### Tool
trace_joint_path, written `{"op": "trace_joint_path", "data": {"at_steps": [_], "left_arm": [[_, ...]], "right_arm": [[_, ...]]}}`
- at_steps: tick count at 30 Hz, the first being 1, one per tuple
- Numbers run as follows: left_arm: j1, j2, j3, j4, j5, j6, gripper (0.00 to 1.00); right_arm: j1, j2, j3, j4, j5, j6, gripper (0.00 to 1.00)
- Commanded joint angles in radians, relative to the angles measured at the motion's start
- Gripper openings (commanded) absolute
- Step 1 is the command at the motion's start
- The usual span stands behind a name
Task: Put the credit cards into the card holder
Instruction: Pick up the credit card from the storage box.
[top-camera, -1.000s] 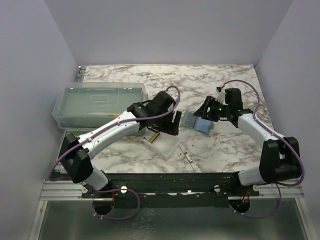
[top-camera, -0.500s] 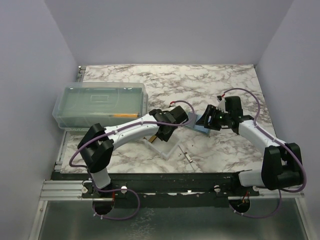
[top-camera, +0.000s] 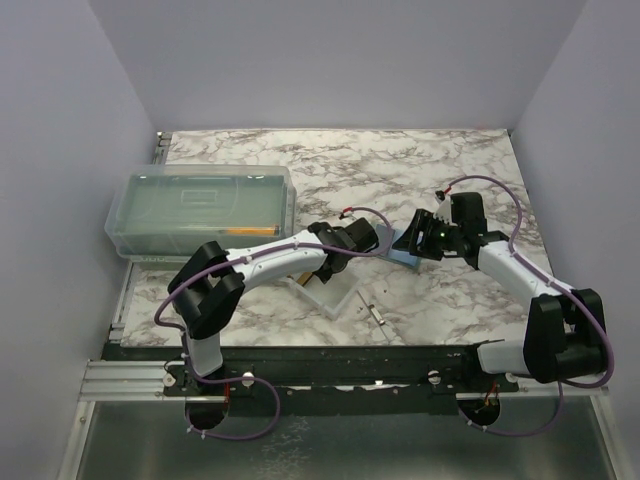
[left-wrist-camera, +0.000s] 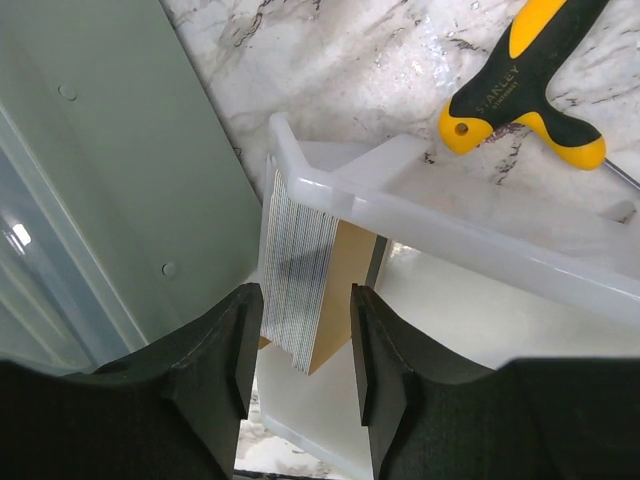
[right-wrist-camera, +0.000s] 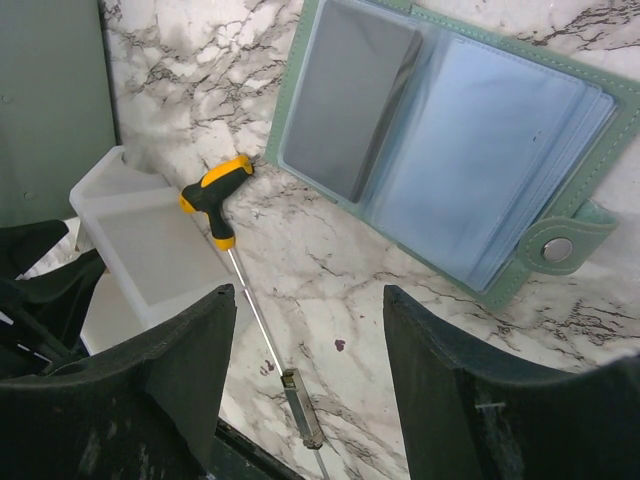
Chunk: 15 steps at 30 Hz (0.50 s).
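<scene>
wide white-marbled table (top-camera: 400, 160), with a big translucent lidded box (top-camera: 200, 210) along its left side. the left gripper (left-wrist-camera: 303, 320) is coming down just above the small clear plastic tray (left-wrist-camera: 450, 235), jaws about to straddle the thin gold-tan credit cards (left-wrist-camera: 335, 290) standing on edge. the pads are still short of their faces, so they're not pinching yet. this looks like the pick-up step. the right gripper (right-wrist-camera: 308, 300) hovers with jaws spread and empty over the sage-green folding card holder (right-wrist-camera: 450, 150), which lies open on the marble right of the tray. next comes a firm squeeze, a straight lift clear of the tray wall, then lining up a sleeve. a yellow-handled black tool (right-wrist-camera: 215, 200) lies beside the tray. hard to make out: how many cards there are, their lower edge behind the fingers, and whether the dark shape in the holder's left sleeve is a card.
</scene>
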<state>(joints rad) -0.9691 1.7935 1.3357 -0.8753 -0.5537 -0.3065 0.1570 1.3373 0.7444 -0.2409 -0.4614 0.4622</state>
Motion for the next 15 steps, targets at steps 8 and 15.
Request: {"op": "trace_joint_path", "data": {"at_steps": [8, 15], "left_arm": [[-0.004, 0.054, -0.032, 0.058, -0.093, 0.049, 0.46], [-0.004, 0.060, -0.050, 0.071, -0.125, 0.051, 0.38]], "right_arm": [[-0.001, -0.025, -0.013, -0.012, 0.020, -0.013, 0.64], [-0.001, -0.027, -0.006, -0.015, 0.020, -0.011, 0.64]]}}
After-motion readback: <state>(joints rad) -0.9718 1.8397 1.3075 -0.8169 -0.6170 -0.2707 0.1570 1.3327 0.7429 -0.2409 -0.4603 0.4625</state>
